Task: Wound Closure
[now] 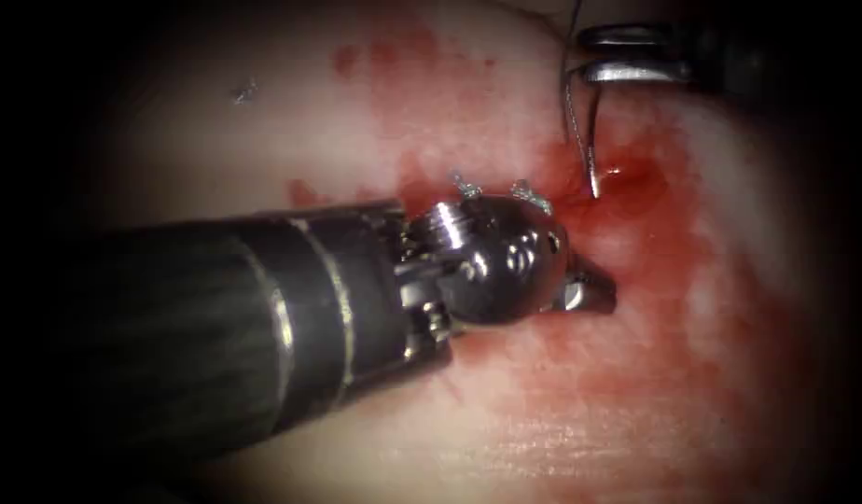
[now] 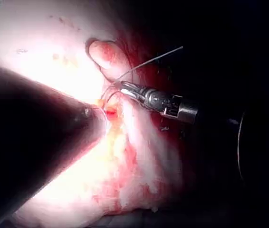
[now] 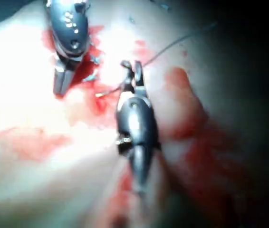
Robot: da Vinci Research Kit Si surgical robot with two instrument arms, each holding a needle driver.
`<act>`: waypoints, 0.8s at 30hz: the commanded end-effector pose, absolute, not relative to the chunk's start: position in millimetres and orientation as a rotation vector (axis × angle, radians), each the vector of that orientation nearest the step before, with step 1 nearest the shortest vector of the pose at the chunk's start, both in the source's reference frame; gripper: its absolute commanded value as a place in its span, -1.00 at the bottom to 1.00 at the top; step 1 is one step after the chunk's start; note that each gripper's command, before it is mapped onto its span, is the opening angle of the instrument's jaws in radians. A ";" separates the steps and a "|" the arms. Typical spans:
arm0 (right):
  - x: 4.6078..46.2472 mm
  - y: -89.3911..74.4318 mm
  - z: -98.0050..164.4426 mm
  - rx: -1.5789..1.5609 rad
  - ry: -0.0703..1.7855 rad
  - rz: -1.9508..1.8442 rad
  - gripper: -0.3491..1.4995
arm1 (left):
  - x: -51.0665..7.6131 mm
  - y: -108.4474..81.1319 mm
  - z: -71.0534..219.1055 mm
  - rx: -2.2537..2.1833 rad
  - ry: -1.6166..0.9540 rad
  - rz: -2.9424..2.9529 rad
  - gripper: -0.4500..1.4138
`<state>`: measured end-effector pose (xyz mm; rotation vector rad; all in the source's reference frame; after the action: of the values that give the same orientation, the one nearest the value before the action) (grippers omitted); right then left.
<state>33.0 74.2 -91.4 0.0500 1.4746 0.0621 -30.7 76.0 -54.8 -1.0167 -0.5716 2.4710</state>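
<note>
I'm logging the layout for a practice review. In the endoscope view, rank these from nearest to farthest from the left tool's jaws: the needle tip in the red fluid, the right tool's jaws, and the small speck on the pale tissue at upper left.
From the left tool:
1. Needle: its tip, just above the jaws, in the red fluid.
2. Right tool: at top right, gripping the needle's upper end.
3. Speck: far upper left on pale tissue.

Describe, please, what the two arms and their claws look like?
The left arm is a thick dark shaft with pale metal rings, ending in a rounded, shiny steel wrist and a small claw. The right claw has two slim bright-steel blades; its wrist is polished metal with a dark collar.
</note>
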 end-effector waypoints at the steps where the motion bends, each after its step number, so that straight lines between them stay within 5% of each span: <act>1: 33.9 74.4 -91.0 0.052 1.477 0.058 -1.00 | -31.2 76.6 -54.3 -1.021 -0.569 2.473 -0.45; 24: 34.5 73.7 -91.4 0.146 1.450 0.118 -1.00 | -30.4 77.6 -52.3 -1.014 -0.571 2.462 -0.47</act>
<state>33.6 73.5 -91.8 0.1553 1.4290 0.1152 -29.6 77.1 -52.6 -1.0132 -0.5762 2.4628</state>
